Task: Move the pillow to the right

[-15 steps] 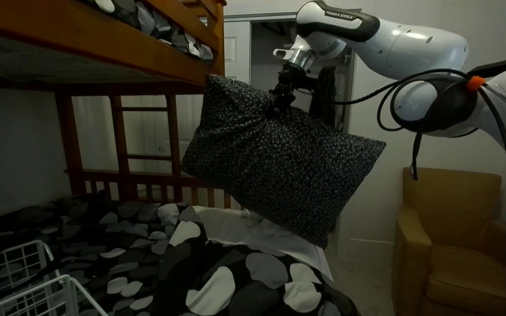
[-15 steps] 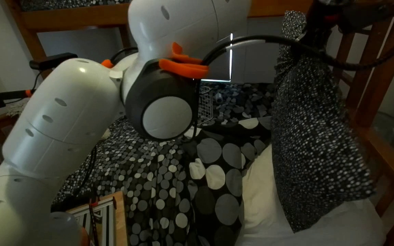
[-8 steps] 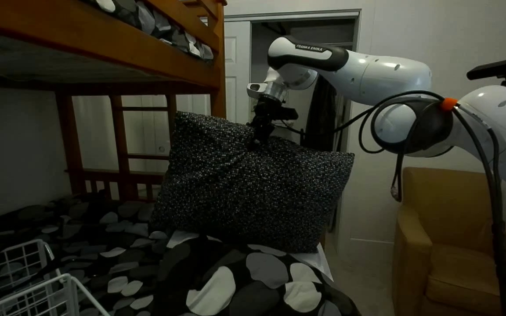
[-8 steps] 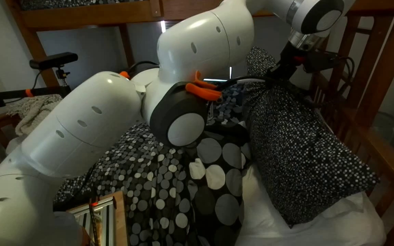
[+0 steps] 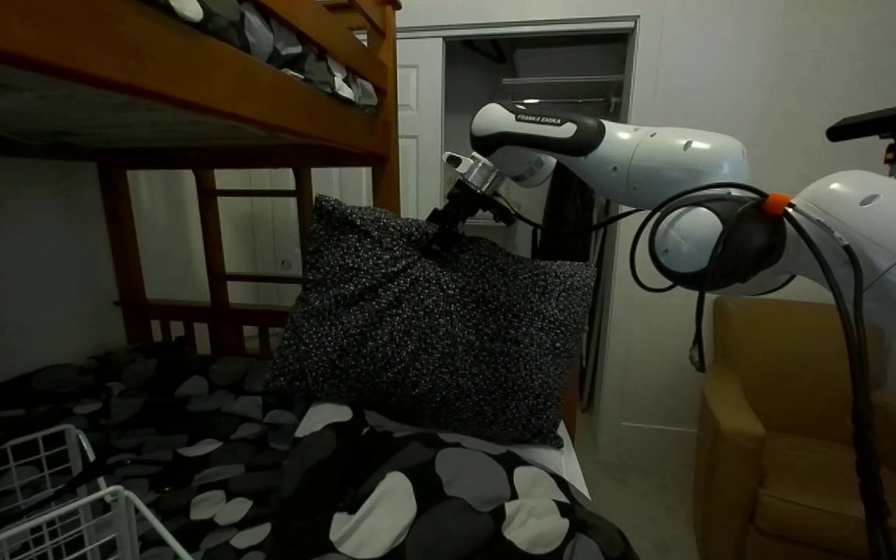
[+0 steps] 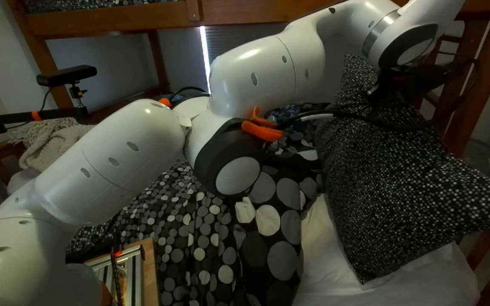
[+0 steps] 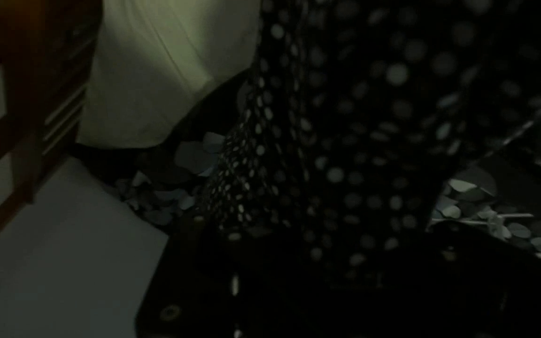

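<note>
Gripper [image 5: 435, 241] clamps the pillow [image 5: 432, 334] by its top edge, floor [image 5: 642, 490] dividing bed [image 5: 222, 74] from armchair [image 5: 802, 365].

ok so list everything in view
bunk bed: 1, brown, both exterior views
bedding: count unclear, black-grey-white, both bunks
sheet: 1, off-white, lower bunk's end
pillow: 1, white-speckled black, tilted above sheet
basket: apparently 1, white wire, foreground
closet: 1, white-framed, background
armchair: 1, ochre, right of closet
blanket: 1, cream, behind arm
camera: at least 1, black, mounted
board: 1, light wood, beside arm
arm: 1, white and black, above bedding
cables: several, black, along arm
fingers: count unclear, black, gripping pillow's top
</note>
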